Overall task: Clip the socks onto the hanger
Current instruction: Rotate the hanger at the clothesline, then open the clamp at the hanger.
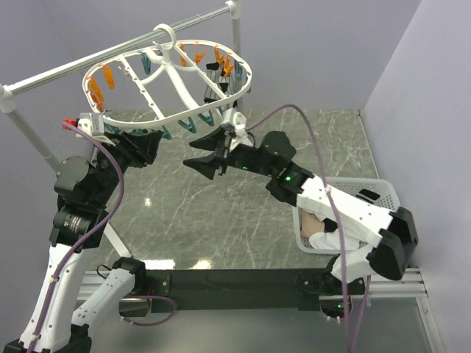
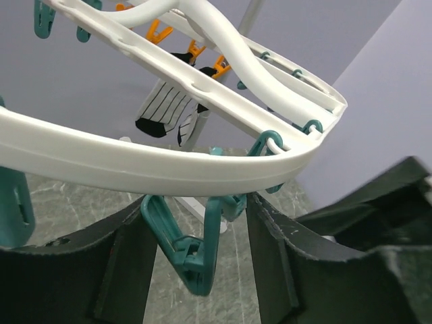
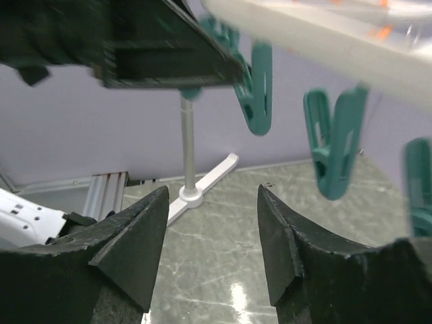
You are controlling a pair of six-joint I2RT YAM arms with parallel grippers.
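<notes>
- While the hanger (image 1: 174, 72) hangs by its hook from the silver rail (image 1: 51, 76) at 12 o'clock over the counter (image 1: 221, 213), a striped sock (image 2: 165, 108) is the only sock I can be sure is clipped on it, on the frame's 3 o'clock side in the top view.
- More socks, among them a pale sock (image 1: 322, 237), lie in the white basket (image 1: 353, 182) at 4 o'clock, partly hidden under the right arm.
- Under the frame's near rim at 7 o'clock, the left tool (image 2: 197, 216) has its jaws partly apart on either side of a teal clip (image 2: 192, 260). It carries no sock, and I cannot tell whether its pads bear on the clip.
- At the frame's 6 o'clock, the right tool (image 1: 210, 156) is about half open and empty.
- Risk: the frame hangs free, so an off-centre squeeze could swing it and let the clip slip out sideways.
- Risk: with neither tool holding a sock, a clip pinched open would have nothing to take.
- Risk: both tools crowd the same rim, so a swing could knock them together or tug the striped sock loose.
</notes>
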